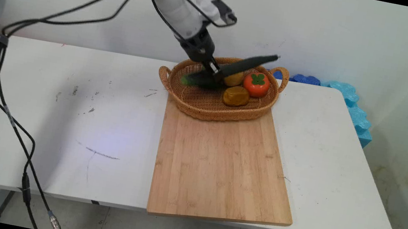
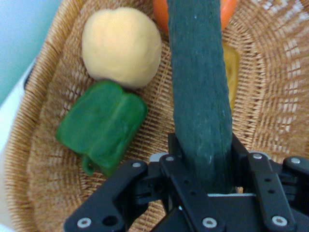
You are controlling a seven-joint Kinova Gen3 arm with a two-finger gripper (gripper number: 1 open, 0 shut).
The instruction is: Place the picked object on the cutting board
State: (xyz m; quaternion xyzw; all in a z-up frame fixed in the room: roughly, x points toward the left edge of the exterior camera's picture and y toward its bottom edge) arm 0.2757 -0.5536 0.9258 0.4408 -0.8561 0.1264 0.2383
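Note:
My gripper (image 1: 215, 71) (image 2: 203, 159) is shut on a long dark green cucumber (image 1: 252, 62) (image 2: 200, 87), holding it near one end. The cucumber slants up and to the right over the wicker basket (image 1: 205, 108) (image 2: 38, 159). Inside the basket lie a green pepper (image 1: 195, 80) (image 2: 104, 125), a pale yellow round fruit (image 1: 234, 79) (image 2: 120, 46), an orange persimmon (image 1: 256, 84) (image 2: 161, 12) with a green leaf cap, and a brownish-yellow fruit (image 1: 236, 96) (image 2: 231, 72). The pepper sits just below the gripper.
A wooden cutting board (image 1: 220, 167) lies on the white table (image 1: 63, 115), running from the basket to the near edge. Blue foam pieces (image 1: 351, 102) rest at the table's back right corner against the wall. Black cables (image 1: 15, 128) hang at the left.

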